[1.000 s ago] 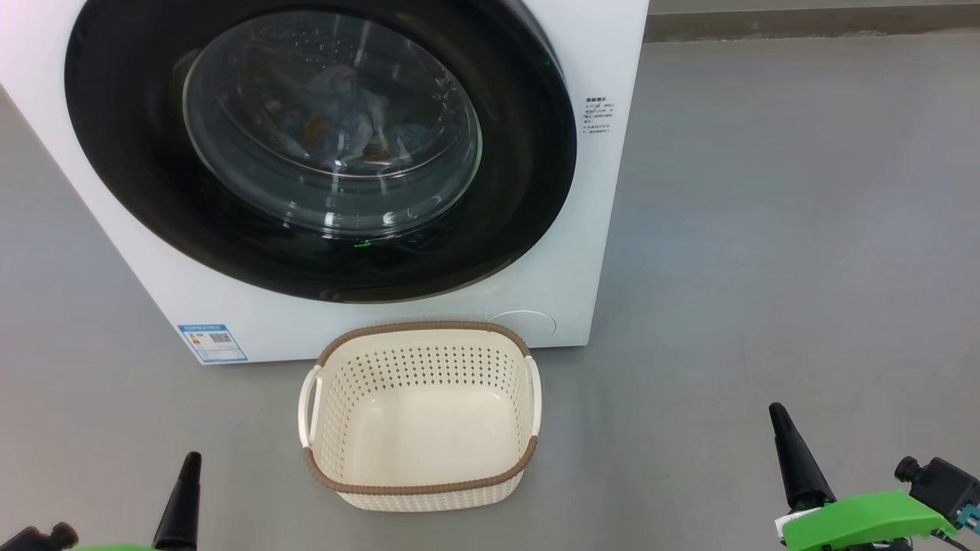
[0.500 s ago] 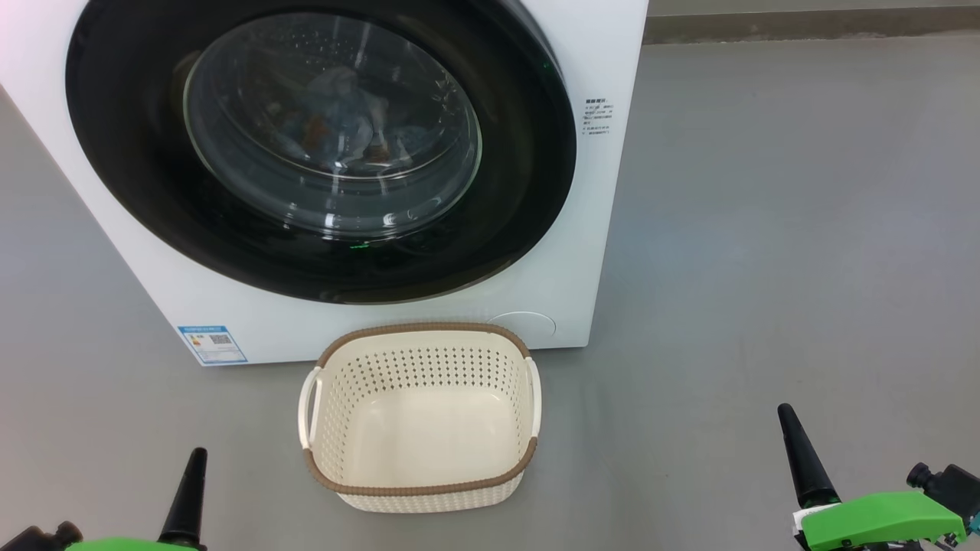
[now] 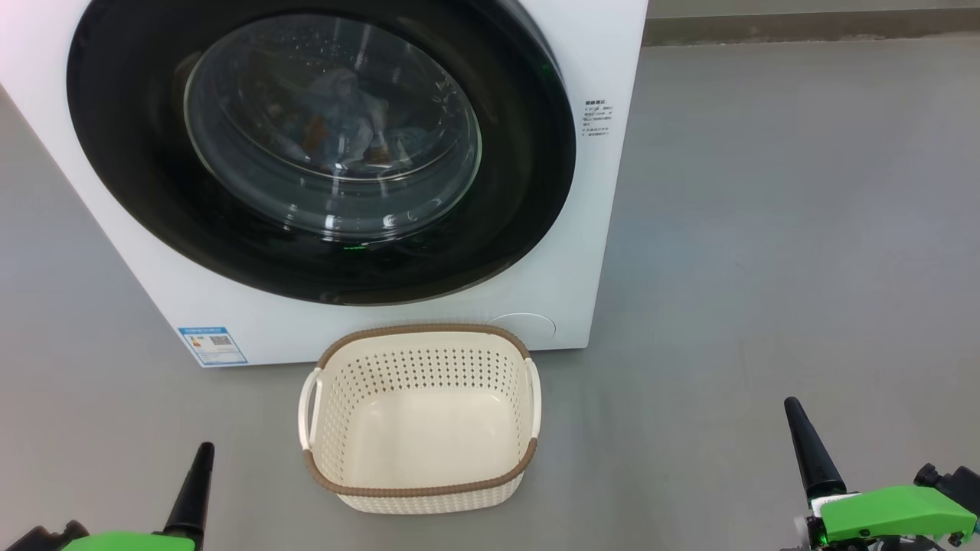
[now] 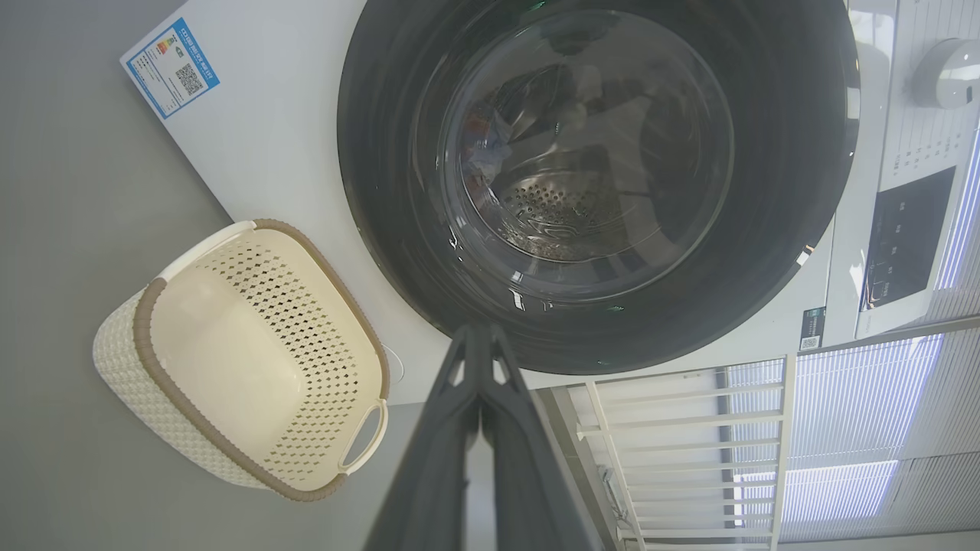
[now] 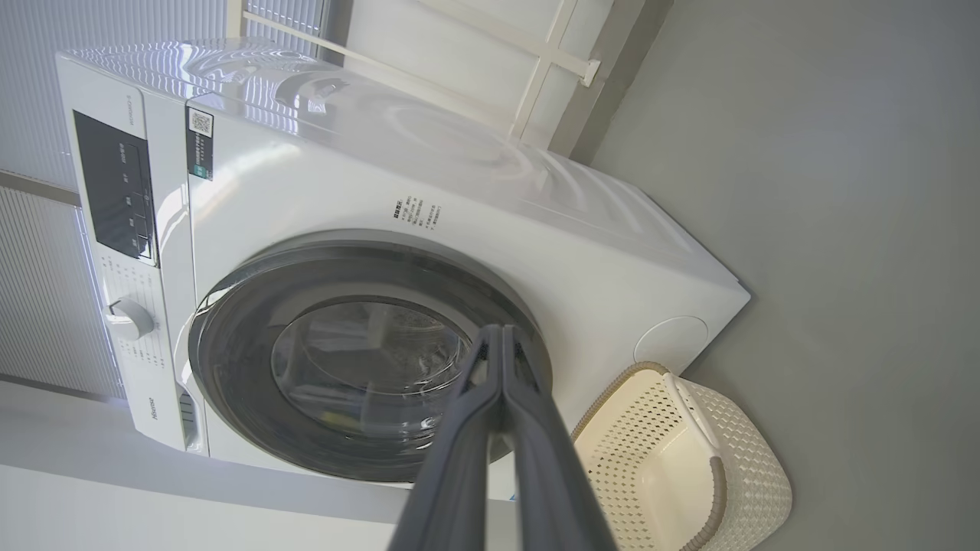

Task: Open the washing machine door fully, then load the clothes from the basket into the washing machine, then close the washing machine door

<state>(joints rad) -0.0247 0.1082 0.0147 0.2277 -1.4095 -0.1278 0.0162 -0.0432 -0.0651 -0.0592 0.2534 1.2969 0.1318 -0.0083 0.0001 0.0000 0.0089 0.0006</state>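
On washer (image 3: 601, 229), btm left: QR label (image 3: 212, 345)

The left gripper (image 3: 204, 451) and right gripper (image 3: 792, 405) have long, tapering dark fingers (image 4: 444, 459), with bright green shells (image 3: 892, 511) and small black knobs (image 3: 943, 480) behind.

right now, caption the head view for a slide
Washing machine door closed with clothes inside, empty basket on floor before it, left gripper and right gripper shut, low.
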